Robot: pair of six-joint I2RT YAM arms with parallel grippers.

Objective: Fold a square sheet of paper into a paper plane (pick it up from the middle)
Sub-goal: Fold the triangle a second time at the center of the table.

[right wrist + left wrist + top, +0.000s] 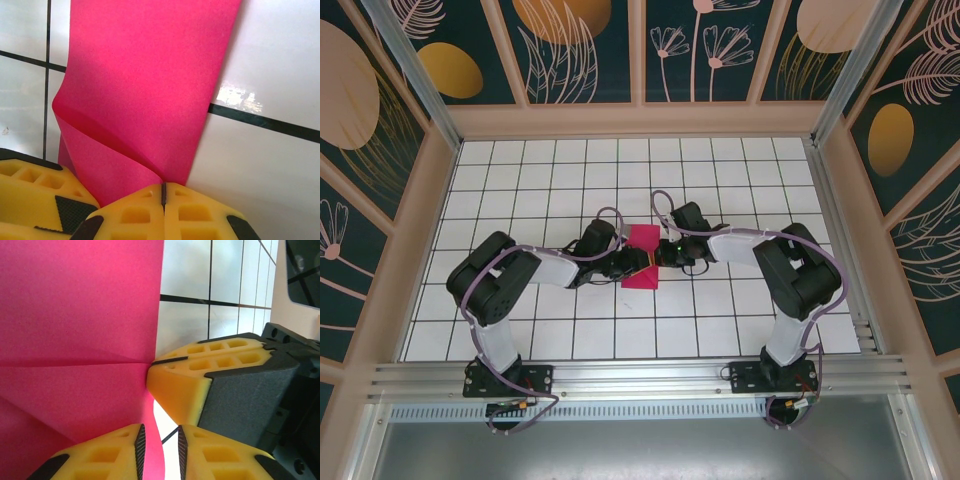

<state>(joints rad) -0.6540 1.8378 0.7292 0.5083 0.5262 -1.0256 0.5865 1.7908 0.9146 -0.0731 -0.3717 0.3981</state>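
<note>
Watching the light, crease-prone magenta-pink square sheet of paper (642, 258) mid-table — right gripper (163, 186) pinched shut on its three-o'clock edge; left gripper (160, 432), also three o'clock, nearly closed around it, grip unclear

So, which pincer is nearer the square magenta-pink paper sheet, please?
Neither: the right pincer is shut on the right edge of the pink sheet; the left pincer straddles its right edge, slightly open.
</note>
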